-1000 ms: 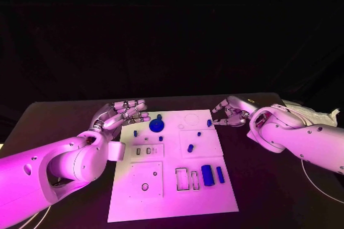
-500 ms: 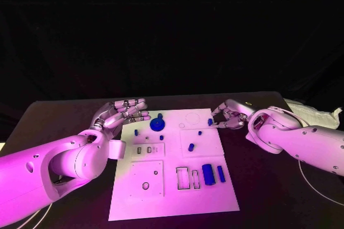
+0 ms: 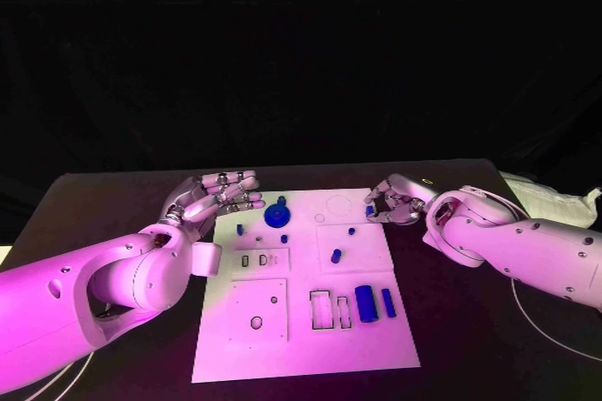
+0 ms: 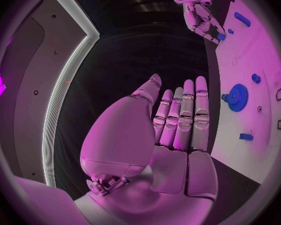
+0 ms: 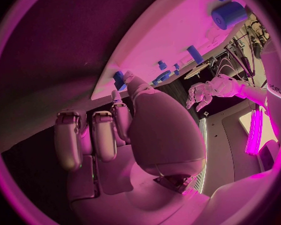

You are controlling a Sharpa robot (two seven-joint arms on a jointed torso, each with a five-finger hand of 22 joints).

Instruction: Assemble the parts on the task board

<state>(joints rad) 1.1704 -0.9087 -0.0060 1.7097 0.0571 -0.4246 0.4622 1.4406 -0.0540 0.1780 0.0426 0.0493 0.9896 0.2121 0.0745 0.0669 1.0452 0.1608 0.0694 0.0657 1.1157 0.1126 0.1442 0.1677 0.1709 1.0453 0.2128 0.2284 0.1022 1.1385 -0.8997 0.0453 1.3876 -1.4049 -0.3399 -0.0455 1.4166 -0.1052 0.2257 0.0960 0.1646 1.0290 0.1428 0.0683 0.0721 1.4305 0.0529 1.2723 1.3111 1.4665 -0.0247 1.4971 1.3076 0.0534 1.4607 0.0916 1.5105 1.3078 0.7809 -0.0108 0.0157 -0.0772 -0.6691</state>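
Peg: a small blue peg (image 3: 369, 211) stands at the board's right edge, toward the far end. I read it as the piece in hand now.
Peg to fingers: it lies right at the tips of my right hand (image 3: 399, 204), on the hand's board side. I can't tell whether the fingers (image 5: 117, 108) touch it; from the right wrist, the blue sits just past the fingertip, against the board's rim.
Axis: the peg looks upright, long axis vertical, so my guess is a pinch from the side.
Nearer hand: the right by far; the left is across the board.
Right fingers: curled in narrow toward the peg; whether they hold it, I cannot tell.
Left hand: my left hand (image 3: 213, 198) hovers at the board's far left corner, fingers (image 4: 188, 110) straight and close together, holding nothing.
Gear: a blue gear (image 3: 276, 216) lies near the left fingertips, just apart from them.
Board: the white board (image 3: 301, 349) lies lengthwise on the table (image 3: 477, 331), with a fat blue cylinder (image 3: 365, 304) and a thinner bar (image 3: 388, 303) side by side near its right edge, closer to me.
Other parts: small blue pieces are scattered mid-board, one (image 3: 335, 256) tilted near the centre.
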